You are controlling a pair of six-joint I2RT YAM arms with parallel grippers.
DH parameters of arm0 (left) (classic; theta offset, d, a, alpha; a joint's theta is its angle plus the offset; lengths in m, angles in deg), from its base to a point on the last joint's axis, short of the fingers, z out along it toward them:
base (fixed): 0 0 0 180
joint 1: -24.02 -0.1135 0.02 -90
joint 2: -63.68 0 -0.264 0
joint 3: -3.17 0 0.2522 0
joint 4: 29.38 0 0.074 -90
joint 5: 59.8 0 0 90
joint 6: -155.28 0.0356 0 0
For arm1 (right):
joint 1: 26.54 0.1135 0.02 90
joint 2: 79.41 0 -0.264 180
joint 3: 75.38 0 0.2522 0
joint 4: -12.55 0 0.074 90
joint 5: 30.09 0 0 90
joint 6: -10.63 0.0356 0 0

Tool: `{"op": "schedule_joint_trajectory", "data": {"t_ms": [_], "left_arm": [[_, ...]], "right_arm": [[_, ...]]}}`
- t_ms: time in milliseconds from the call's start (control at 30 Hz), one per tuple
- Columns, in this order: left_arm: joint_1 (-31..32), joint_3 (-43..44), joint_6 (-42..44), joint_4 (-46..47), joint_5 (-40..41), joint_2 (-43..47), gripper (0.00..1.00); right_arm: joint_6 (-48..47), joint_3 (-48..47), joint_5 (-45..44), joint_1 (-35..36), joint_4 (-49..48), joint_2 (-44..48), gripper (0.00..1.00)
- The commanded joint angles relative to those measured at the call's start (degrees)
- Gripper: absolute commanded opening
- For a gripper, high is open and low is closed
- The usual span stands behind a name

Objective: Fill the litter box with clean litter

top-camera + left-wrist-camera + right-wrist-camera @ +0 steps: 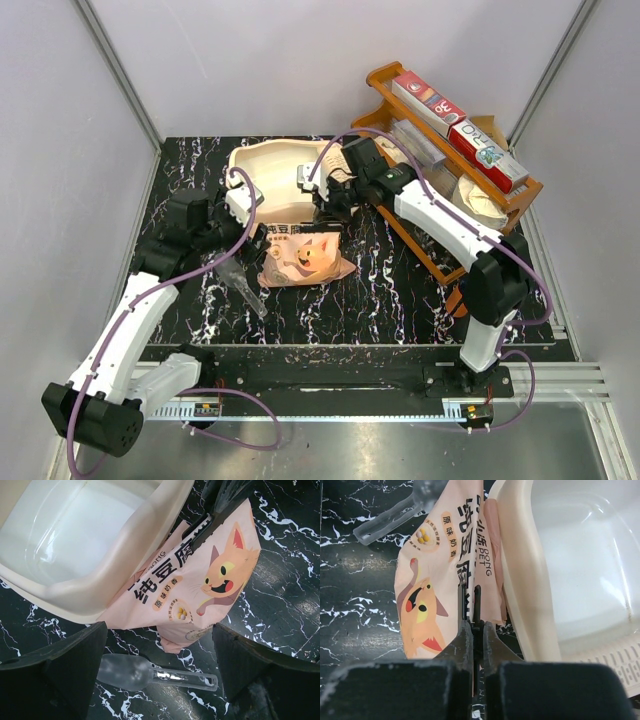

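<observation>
- Black marbled bench (400,300), carrying everything.
- Brown wooden rack (470,190) at 2 o'clock, tilted, cartons on top.
- Cream litter box (262,158) at 11 o'clock from bench centre, bare pale floor inside, grille end toward rack.
- Pink cat-print bag (303,255) at 6 o'clock of box, top edge touching its near wall.
- Right end effector (477,625) pressed together, pinching black scissors at bag's top edge beside the box wall.
- Left end effector (160,650) spread, gripping nothing, hanging above bag and scoop.
- Clear plastic scoop (243,285) flat on bench, at 8 o'clock of bag.
</observation>
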Motion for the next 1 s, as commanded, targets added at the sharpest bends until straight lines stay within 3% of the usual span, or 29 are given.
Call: {"op": "schedule_joint_trajectory", "data": {"t_ms": [0,300,400,533,600,733,867,967], "left_arm": [[-0.4,0.2,2.3,1.6,-1.4,1.1,0.9],[-0.4,1.0,3.7,5.1,-4.4,-1.4,0.9],[-0.4,0.9,2.2,7.7,-6.5,-2.1,0.9],[-0.4,1.4,-3.5,12.2,-8.6,-2.9,0.91],[-0.3,1.5,-5.1,14.0,-8.7,-3.1,0.91],[-0.7,1.4,-14.6,16.1,1.5,-4.3,0.92],[-3.3,0.7,-26.4,14.2,11.9,-6.9,0.99],[-3.9,-0.1,-31.4,11.4,14.5,-7.9,0.99]], "right_arm": [[-3.7,-3.4,-0.1,0.6,1.9,2.4,0.0],[1.1,-7.3,-4.2,0.1,4.8,10.1,0.0],[7.8,-3.1,-8.7,-1.2,4.6,14.0,0.0],[20.2,10.3,-13.5,-2.2,5.3,20.9,0.0],[21.7,15.3,-13.7,-2.9,6.5,25.0,0.0],[21.5,29.1,-10.0,-3.5,7.0,28.3,0.06],[24.3,36.3,-5.3,-4.4,3.0,27.7,0.09],[28.5,39.7,-1.3,-5.2,-0.3,25.8,0.11]]}}
